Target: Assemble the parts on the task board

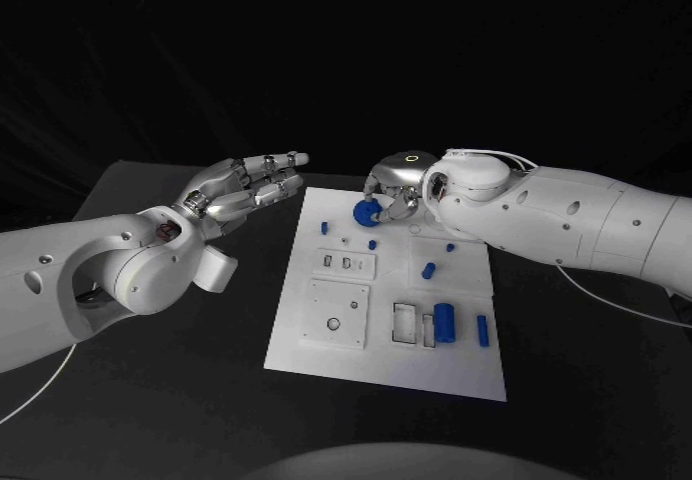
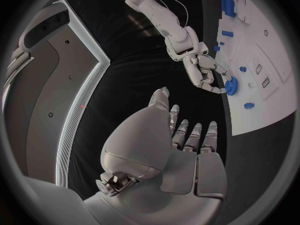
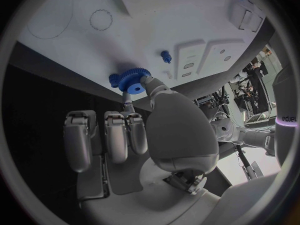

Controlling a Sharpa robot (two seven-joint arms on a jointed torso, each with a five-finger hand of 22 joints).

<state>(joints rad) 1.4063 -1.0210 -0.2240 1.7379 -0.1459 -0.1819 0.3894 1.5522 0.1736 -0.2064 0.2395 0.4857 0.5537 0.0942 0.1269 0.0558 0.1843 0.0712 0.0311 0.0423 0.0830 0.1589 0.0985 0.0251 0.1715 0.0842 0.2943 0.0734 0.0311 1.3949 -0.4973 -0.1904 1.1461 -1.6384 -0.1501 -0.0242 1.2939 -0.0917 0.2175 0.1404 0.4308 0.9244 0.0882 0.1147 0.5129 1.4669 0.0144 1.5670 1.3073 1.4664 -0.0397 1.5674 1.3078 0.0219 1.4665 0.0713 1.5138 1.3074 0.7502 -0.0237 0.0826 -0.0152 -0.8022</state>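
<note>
The white task board (image 1: 389, 375) lies in the middle of the black table. My right hand (image 1: 392, 195) hovers over its far end and pinches a blue gear (image 1: 366, 212) between thumb and a finger. In the right wrist view the gear (image 3: 130, 81) sits at the fingertips of that hand (image 3: 144, 130), close to the board's (image 3: 162, 15) edge. My left hand (image 1: 245, 187) hangs beside the board's far left corner, fingers spread, holding nothing. The left wrist view shows its fingers (image 2: 187, 135) pointing toward the right hand (image 2: 206, 72) and gear (image 2: 232, 86).
Small blue pegs (image 1: 372, 244) (image 1: 428, 269) stand on the board's middle. A thick blue cylinder (image 1: 444, 322) and a thinner one (image 1: 482, 330) lie near its right edge. White recessed blocks (image 1: 336, 313) occupy the near left part. Black table surrounds the board.
</note>
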